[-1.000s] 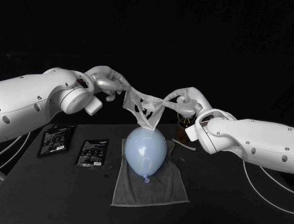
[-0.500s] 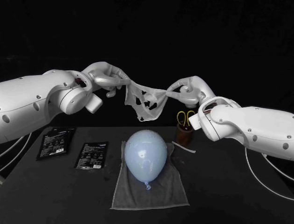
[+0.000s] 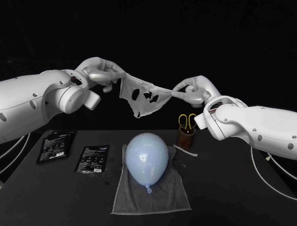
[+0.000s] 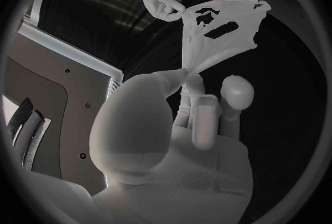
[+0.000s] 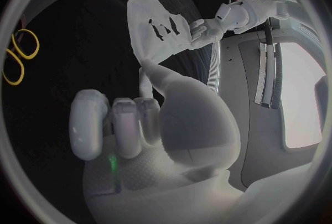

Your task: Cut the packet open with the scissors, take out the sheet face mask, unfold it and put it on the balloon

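Left hand (image 3: 99,74) & right hand (image 3: 193,92) each pinch an edge of the sheet mask (image 3: 140,98), slung betw. my fingers (image 3: 112,75). Looks thin, wet, floppy; I'd grip edges only, light tension.

Head cam: down at table (image 3: 67,197), mid-range. Wrist cams: close behind left hand (image 4: 180,141), right hand (image 5: 145,130). Shared: mask (image 3: 140,106), 12 o'clock.

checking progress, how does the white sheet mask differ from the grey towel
The white sheet face mask hangs in the air, stretched between the left hand and right hand; the grey towel lies flat on the table under the pale blue balloon. The mask has holes; the towel has none. Both are limp sheets.
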`<control>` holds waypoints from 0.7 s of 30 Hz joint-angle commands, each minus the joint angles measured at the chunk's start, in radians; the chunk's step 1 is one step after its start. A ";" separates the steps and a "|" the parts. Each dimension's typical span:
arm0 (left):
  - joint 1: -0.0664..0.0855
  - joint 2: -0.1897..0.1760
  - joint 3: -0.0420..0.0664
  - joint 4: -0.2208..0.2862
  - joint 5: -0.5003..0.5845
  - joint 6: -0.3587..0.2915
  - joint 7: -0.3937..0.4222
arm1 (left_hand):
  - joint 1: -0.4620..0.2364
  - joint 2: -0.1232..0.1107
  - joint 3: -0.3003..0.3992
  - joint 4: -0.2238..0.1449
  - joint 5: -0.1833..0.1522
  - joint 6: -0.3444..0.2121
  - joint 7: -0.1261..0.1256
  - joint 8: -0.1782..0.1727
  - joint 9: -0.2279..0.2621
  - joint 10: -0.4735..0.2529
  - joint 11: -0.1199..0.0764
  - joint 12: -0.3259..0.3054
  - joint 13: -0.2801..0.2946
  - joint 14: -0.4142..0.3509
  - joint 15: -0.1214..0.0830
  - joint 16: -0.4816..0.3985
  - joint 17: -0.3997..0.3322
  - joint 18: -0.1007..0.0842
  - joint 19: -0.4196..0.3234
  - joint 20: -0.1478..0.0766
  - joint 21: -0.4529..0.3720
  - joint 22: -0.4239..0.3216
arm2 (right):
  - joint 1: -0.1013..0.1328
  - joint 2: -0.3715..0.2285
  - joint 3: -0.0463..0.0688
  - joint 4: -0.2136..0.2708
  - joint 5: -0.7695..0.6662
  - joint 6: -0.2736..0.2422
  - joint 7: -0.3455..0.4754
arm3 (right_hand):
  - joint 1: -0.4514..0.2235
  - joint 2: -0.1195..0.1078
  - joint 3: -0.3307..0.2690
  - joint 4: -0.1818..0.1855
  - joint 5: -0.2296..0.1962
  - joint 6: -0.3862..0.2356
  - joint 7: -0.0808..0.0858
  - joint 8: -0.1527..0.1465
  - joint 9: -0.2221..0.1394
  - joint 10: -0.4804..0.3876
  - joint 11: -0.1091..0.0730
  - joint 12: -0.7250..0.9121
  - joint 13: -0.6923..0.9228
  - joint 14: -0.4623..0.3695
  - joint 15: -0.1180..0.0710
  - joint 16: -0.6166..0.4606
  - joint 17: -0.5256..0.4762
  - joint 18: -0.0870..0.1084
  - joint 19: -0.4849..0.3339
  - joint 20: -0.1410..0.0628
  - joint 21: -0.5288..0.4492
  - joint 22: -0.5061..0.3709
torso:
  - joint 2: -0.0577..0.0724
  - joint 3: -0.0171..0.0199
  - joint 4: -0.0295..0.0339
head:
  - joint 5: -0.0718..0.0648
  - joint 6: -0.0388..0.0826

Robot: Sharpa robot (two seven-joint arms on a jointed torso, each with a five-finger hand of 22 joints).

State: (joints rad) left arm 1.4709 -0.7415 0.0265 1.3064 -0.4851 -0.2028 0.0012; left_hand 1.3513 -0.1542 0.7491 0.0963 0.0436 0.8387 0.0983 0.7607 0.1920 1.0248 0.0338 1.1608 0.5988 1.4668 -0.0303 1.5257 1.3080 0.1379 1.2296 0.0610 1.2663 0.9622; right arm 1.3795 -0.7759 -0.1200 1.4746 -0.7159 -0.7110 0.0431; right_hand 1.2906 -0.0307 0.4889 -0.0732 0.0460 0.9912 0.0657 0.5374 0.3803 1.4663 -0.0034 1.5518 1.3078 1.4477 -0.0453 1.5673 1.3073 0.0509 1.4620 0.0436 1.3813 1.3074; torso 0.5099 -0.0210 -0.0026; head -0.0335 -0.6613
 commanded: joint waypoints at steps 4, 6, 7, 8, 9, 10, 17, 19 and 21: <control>0.006 0.005 0.002 -0.011 0.038 -0.034 0.042 | -0.003 0.009 0.000 -0.007 0.005 0.008 0.001 0.004 0.048 0.022 -0.010 0.007 0.004 0.045 -0.008 0.004 0.076 -0.017 0.007 -0.002 0.006 0.002 | 0.003 -0.001 0.001 -0.002 -0.023 -0.022 0.001 | -0.008 0.006 0.009 -0.002 0.003 0.003 -0.002 0.007 0.030 0.095 -0.006 0.006 0.249 0.123 -0.025 0.003 0.264 -0.012 0.043 -0.005 0.006 0.211 | 0.001 0.0007 0.0006 | -0.002 0.004; 0.007 0.006 0.002 -0.013 0.039 -0.032 0.041 | -0.003 0.009 0.000 -0.007 0.005 0.008 0.001 0.004 0.048 0.022 -0.010 0.007 0.004 0.045 -0.008 0.004 0.076 -0.017 0.007 -0.002 0.006 0.002 | 0.004 -0.001 0.002 -0.001 -0.022 -0.029 0.004 | -0.008 0.006 0.009 -0.002 0.003 0.003 -0.002 0.007 0.030 0.095 -0.006 0.006 0.249 0.123 -0.025 0.003 0.264 -0.012 0.043 -0.005 0.006 0.211 | 0.000 0.0003 0.0008 | -0.001 0.006; 0.007 0.007 0.002 -0.014 0.039 -0.031 0.040 | -0.003 0.009 0.000 -0.007 0.005 0.008 0.001 0.004 0.048 0.022 -0.010 0.007 0.004 0.045 -0.008 0.004 0.076 -0.017 0.007 -0.002 0.006 0.002 | 0.004 -0.001 0.002 0.000 -0.022 -0.033 0.005 | -0.008 0.006 0.009 -0.002 0.003 0.003 -0.002 0.007 0.030 0.095 -0.006 0.006 0.249 0.123 -0.025 0.003 0.264 -0.012 0.043 -0.005 0.006 0.211 | 0.001 0.0003 0.0007 | -0.001 0.007; 0.008 0.007 0.002 -0.015 0.039 -0.030 0.040 | -0.003 0.009 0.000 -0.007 0.005 0.008 0.001 0.004 0.048 0.022 -0.010 0.007 0.004 0.045 -0.008 0.004 0.076 -0.017 0.007 -0.002 0.006 0.002 | 0.005 0.000 0.002 0.000 -0.022 -0.035 0.006 | -0.008 0.006 0.009 -0.002 0.003 0.003 -0.002 0.007 0.030 0.095 -0.006 0.006 0.249 0.123 -0.025 0.003 0.264 -0.012 0.043 -0.005 0.006 0.211 | 0.001 0.0003 0.0005 | -0.001 0.007; 0.008 0.008 0.002 -0.015 0.039 -0.030 0.039 | -0.003 0.009 0.000 -0.007 0.005 0.008 0.001 0.004 0.048 0.022 -0.010 0.007 0.004 0.045 -0.008 0.004 0.076 -0.017 0.007 -0.002 0.006 0.002 | 0.005 -0.001 0.002 0.000 -0.021 -0.039 0.007 | -0.009 0.005 0.011 -0.003 0.003 0.003 -0.002 0.008 0.030 0.096 -0.006 0.007 0.250 0.123 -0.025 0.003 0.264 -0.012 0.044 -0.005 0.008 0.212 | 0.000 0.0002 0.0006 | -0.001 0.008; 0.008 0.008 0.002 -0.016 0.039 -0.029 0.039 | -0.003 0.009 0.000 -0.007 0.005 0.008 0.001 0.004 0.048 0.022 -0.010 0.007 0.004 0.045 -0.008 0.004 0.076 -0.017 0.007 -0.002 0.006 0.002 | 0.005 -0.001 0.002 0.000 -0.021 -0.041 0.008 | -0.009 0.005 0.011 -0.003 0.003 0.003 -0.002 0.008 0.030 0.096 -0.006 0.007 0.250 0.123 -0.025 0.003 0.264 -0.012 0.044 -0.005 0.008 0.212 | 0.000 0.0001 0.0007 | -0.002 0.009; 0.009 0.009 0.002 -0.018 0.040 -0.029 0.039 | -0.003 0.009 0.000 -0.007 0.005 0.008 0.001 0.004 0.048 0.022 -0.010 0.007 0.004 0.045 -0.008 0.004 0.076 -0.017 0.007 -0.002 0.006 0.002 | 0.006 -0.003 0.003 0.001 -0.018 -0.043 0.006 | -0.009 0.005 0.011 -0.003 0.003 0.003 -0.002 0.008 0.030 0.096 -0.006 0.007 0.250 0.123 -0.025 0.003 0.264 -0.012 0.044 -0.005 0.008 0.212 | 0.000 -0.0004 0.0013 | -0.001 0.013; 0.010 0.009 0.002 -0.018 0.040 -0.030 0.040 | -0.004 0.009 0.000 -0.008 0.005 0.008 0.001 0.003 0.048 0.022 -0.011 0.007 0.002 0.045 -0.008 0.004 0.075 -0.017 0.008 -0.002 0.007 0.003 | 0.006 -0.003 0.003 0.002 -0.017 -0.043 0.005 | -0.009 0.005 0.011 -0.003 0.003 0.003 -0.002 0.008 0.030 0.096 -0.006 0.007 0.250 0.123 -0.025 0.003 0.264 -0.012 0.044 -0.005 0.008 0.212 | 0.000 -0.0003 0.0011 | -0.001 0.014; 0.011 0.009 0.002 -0.018 0.040 -0.030 0.042 | -0.004 0.009 0.000 -0.008 0.005 0.008 0.001 0.003 0.048 0.022 -0.011 0.007 0.002 0.045 -0.008 0.004 0.075 -0.017 0.008 -0.002 0.007 0.003 | 0.006 -0.004 0.003 0.003 -0.017 -0.043 0.004 | -0.010 0.005 0.013 -0.004 0.003 0.003 -0.002 0.009 0.031 0.096 -0.006 0.007 0.251 0.123 -0.025 0.003 0.264 -0.012 0.044 -0.005 0.008 0.212 | 0.000 -0.0001 0.0011 | -0.001 0.014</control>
State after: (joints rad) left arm 1.4788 -0.7344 0.0265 1.2890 -0.4559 -0.2242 0.0242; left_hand 1.3511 -0.1544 0.7494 0.0959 0.0457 0.8386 0.0983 0.7605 0.1920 1.0356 0.0306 1.1647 0.6017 1.4667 -0.0302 1.5256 1.3080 0.1380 1.2294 0.0610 1.2700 0.9632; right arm 1.3844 -0.7789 -0.1183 1.4761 -0.7230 -0.7438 0.0439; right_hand 1.2774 -0.0354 0.4945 -0.0778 0.0445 0.9884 0.0650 0.5417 0.3864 1.4662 -0.0033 1.5558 1.3077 1.4477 -0.0452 1.5659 1.3081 0.0450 1.4641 0.0412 1.3880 1.3081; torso 0.5097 -0.0210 -0.0013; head -0.0345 -0.6479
